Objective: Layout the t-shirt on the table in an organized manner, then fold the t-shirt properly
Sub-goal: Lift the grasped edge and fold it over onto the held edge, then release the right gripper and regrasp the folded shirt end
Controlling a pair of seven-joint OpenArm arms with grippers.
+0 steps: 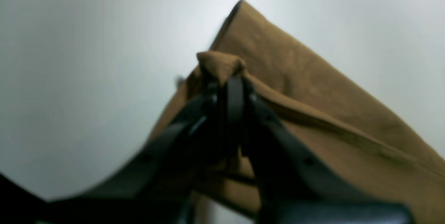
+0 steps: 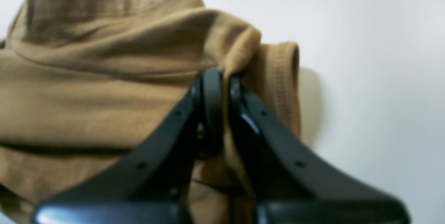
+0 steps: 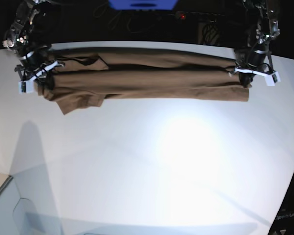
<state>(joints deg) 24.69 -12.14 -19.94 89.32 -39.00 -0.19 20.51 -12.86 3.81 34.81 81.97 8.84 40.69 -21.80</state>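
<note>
Near part of the base view is bare worktop, glare at centre. Further back, across the upper frame, the t-shirt hangs stretched betw. both arms — a long folded band, one sleeve drooping at upper left. Right fingers clenched on a bunched bit near a ribbed hem; left fingers clenched on a small corner nub. Risks as we judge them: left grip is shallow, so any extra pull could slip the corner out — and uneven lowering may leave the drooping sleeve tucked under, spoiling the fold.
</note>
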